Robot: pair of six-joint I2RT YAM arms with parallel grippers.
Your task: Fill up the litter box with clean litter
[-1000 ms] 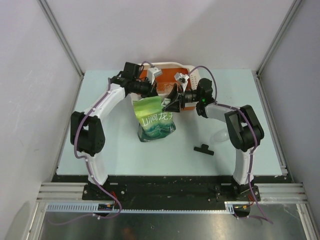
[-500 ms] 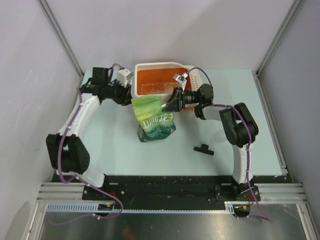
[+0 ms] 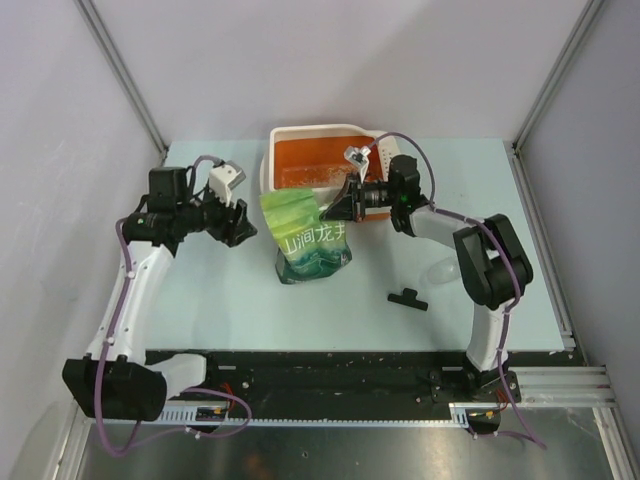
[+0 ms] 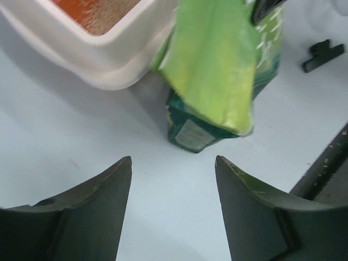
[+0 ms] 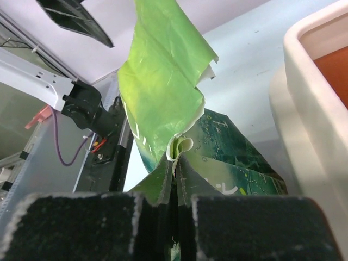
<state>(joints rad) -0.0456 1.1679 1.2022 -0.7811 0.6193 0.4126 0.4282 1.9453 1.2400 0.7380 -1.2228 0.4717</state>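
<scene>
The litter box [image 3: 268, 168] stands at the table's far middle, orange inside with a cream rim. A thin patch of pale litter [image 3: 300, 178] lies along its near side, and grains of litter [image 4: 103, 8] show inside the litter box rim [image 4: 109, 54]. A green pouch [image 3: 305, 240] stands just in front of the box. My right gripper [image 3: 330, 210] is shut on the pouch's upper right edge; in the right wrist view the right gripper [image 5: 176, 157] pinches a fold of the pouch [image 5: 163, 87]. My left gripper [image 3: 245, 225] hangs open to the left of the pouch [image 4: 217, 70], empty.
A small black clip-shaped piece [image 3: 406, 297] lies on the table right of the pouch, the same black piece [image 4: 322, 54] showing in the left wrist view. A clear rounded object [image 3: 440, 270] sits near the right arm. Side walls close in the table.
My left arm has drawn back leftward from the box and pouch, and its jaws have opened. My right gripper has closed onto the pouch's top edge.
</scene>
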